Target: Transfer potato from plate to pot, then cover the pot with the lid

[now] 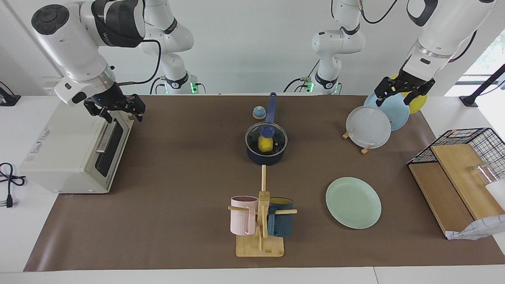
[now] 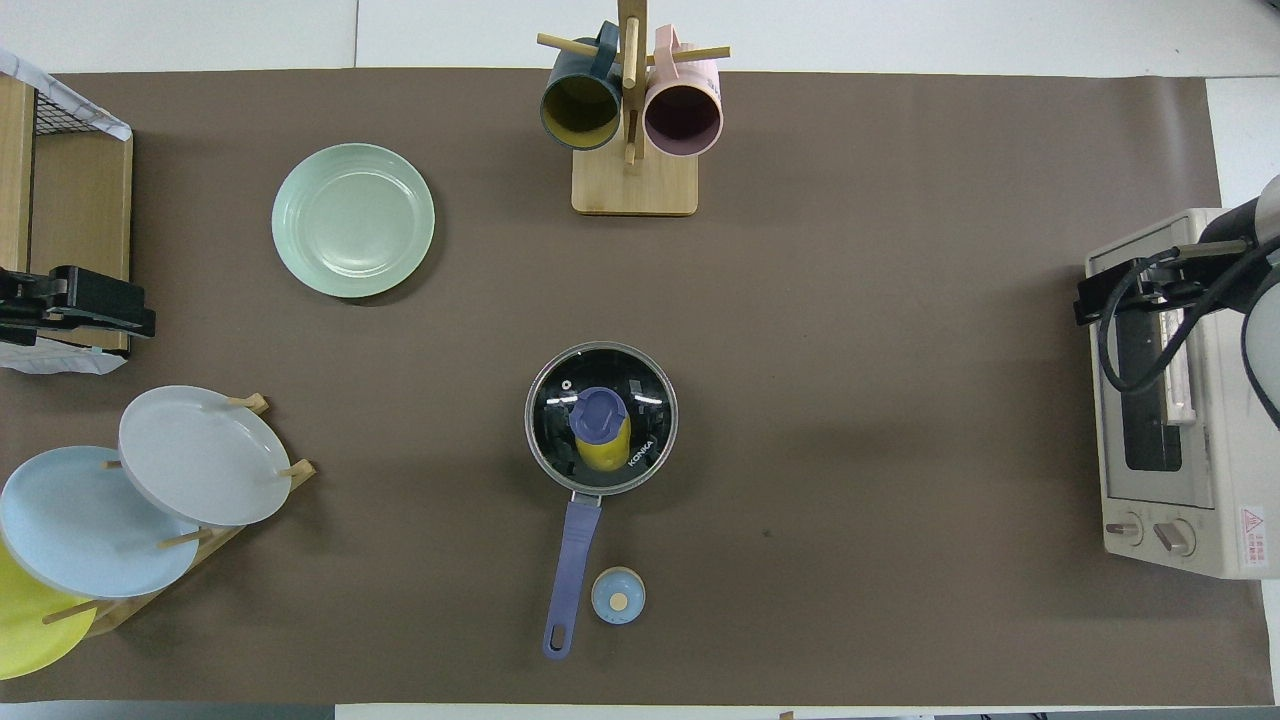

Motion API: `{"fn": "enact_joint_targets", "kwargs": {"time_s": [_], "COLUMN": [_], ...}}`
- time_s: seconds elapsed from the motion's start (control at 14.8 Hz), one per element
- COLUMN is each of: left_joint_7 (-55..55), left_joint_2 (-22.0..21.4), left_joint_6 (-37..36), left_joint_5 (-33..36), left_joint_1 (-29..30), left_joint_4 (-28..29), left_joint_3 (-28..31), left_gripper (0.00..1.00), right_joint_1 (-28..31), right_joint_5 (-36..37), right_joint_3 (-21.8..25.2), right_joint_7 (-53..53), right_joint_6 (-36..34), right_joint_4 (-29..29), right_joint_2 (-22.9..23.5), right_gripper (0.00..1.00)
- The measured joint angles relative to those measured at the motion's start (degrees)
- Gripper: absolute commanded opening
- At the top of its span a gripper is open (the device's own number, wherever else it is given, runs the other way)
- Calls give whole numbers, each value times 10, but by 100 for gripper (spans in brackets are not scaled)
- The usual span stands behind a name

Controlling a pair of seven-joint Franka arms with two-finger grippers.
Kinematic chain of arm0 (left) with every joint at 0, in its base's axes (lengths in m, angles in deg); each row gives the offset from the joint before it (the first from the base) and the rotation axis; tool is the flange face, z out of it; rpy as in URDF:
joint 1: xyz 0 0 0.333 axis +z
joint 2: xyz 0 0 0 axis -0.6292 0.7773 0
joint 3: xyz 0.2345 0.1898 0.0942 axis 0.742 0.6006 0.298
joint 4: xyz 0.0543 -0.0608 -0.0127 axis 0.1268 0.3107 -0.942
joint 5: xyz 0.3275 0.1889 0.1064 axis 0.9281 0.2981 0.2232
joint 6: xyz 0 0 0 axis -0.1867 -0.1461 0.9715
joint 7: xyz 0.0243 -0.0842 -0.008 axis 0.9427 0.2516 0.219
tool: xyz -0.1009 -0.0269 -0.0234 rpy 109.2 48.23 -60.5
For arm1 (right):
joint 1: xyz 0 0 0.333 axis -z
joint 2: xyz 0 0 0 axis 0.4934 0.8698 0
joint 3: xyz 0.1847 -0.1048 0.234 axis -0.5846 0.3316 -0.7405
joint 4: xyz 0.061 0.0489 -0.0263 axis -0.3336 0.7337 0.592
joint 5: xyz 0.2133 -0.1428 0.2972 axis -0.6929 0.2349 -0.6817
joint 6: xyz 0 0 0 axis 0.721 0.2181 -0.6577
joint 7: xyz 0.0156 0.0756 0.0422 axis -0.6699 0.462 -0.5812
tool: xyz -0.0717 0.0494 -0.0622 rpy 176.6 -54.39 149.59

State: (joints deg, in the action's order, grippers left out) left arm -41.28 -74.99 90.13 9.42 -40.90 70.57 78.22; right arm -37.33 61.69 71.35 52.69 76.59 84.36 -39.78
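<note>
The dark navy pot (image 1: pixel 266 157) stands mid-table with its long blue handle (image 2: pixel 572 565) pointing toward the robots. The clear glass lid (image 1: pixel 278 136) with its blue knob (image 2: pixel 599 412) sits on the pot. The yellow potato (image 1: pixel 265 145) lies inside and shows through the glass, as it does in the overhead view (image 2: pixel 601 455). The mint-green plate (image 1: pixel 353 202) lies bare, farther from the robots, toward the left arm's end. My left gripper (image 1: pixel 396 100) is open and empty near the plate rack. My right gripper (image 1: pixel 120 116) is open and empty over the toaster oven.
A toaster oven (image 1: pixel 75 157) stands at the right arm's end. A rack of upright plates (image 1: pixel 369 127) and a wire basket with wooden boards (image 1: pixel 461 173) are at the left arm's end. A mug tree (image 1: pixel 261 221) stands farther out. A small bell-like knob (image 1: pixel 259 113) sits beside the pot's handle.
</note>
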Motion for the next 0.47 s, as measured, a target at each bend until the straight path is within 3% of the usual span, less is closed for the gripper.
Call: {"fn": "enact_joint_targets", "kwargs": {"time_s": [0.47], "left_joint_7": [0], "left_joint_2": [0], "left_joint_6": [0], "left_joint_5": [0], "left_joint_1": [0], "left_joint_4": [0], "left_joint_3": [0], "left_gripper": [100], "right_joint_1": [22], "right_joint_5": [0], "right_joint_3": [-8], "right_joint_7": [-1], "right_joint_6": [1], "right_joint_4": [0], "right_joint_2": [0], "right_gripper": [100]}}
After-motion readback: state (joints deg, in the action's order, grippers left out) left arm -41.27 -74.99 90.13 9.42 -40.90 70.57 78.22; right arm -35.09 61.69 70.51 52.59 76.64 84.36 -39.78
